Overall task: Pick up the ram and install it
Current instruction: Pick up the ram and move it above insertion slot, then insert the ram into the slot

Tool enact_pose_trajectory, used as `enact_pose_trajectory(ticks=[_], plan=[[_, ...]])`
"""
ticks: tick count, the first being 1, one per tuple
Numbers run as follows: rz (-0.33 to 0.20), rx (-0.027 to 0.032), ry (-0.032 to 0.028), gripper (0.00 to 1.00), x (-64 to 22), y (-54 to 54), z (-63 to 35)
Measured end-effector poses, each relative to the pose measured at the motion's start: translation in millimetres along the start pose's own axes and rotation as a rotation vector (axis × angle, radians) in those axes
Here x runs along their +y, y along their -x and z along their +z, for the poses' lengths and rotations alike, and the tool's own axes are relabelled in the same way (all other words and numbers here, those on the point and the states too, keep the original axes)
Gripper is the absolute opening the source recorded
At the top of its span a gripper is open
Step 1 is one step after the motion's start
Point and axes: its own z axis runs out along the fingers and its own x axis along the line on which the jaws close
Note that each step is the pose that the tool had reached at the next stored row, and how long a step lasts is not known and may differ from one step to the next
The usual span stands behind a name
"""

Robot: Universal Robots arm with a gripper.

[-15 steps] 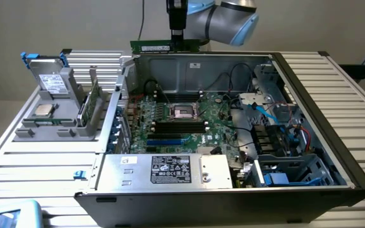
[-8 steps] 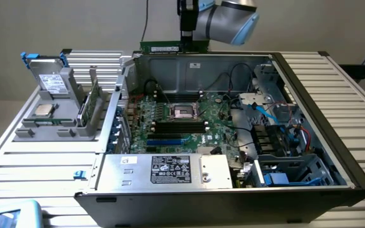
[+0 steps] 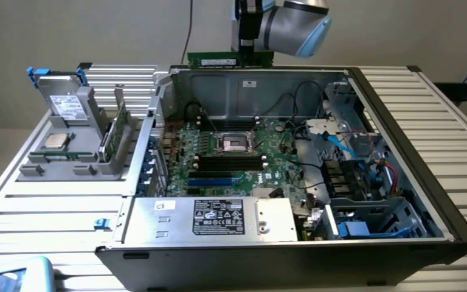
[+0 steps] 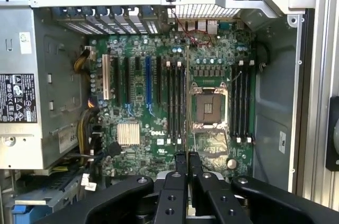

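The gripper [image 4: 187,163] is sitting closest to the wrist camera, its black fingers [image 4: 180,161] pressing almost together. In the exterior view it is clamping the ram right of its middle, the longer part sticking out level toward nine o'clock. The pick-up is looking done: the ram is hanging in the air at twelve o'clock of the exterior view, just above the rear wall of the open computer case [image 3: 217,91], touching nothing but the fingers. The installing is remaining to be done, I judge, since the black memory slots [image 3: 229,163], lying at six o'clock from the empty processor socket [image 3: 235,143], are showing no stick in them. The arm [image 3: 298,21] is reaching in from twelve o'clock, wrist pointing straight down, so the wrist camera is looking over the motherboard [image 4: 153,150]. The parts rack [image 3: 55,167] is standing outside the case at nine o'clock.
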Motion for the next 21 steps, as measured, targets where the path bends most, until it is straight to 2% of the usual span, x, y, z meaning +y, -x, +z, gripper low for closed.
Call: enact_pose_trajectory(ticks=[5,8,11,21], plan=[[0.001,-0.0005,-0.0036,0.13,-1.3,6.7,1.7],[0.002,-0.0069,-0.0086,0.13,-1.3,9.5,2.7],[0.002,-0.0125,-0.0100,0.13,-1.3,12.3,4.7],[0.003,-0.0128,-0.0097,0.13,-1.3,13.0,5.2]])
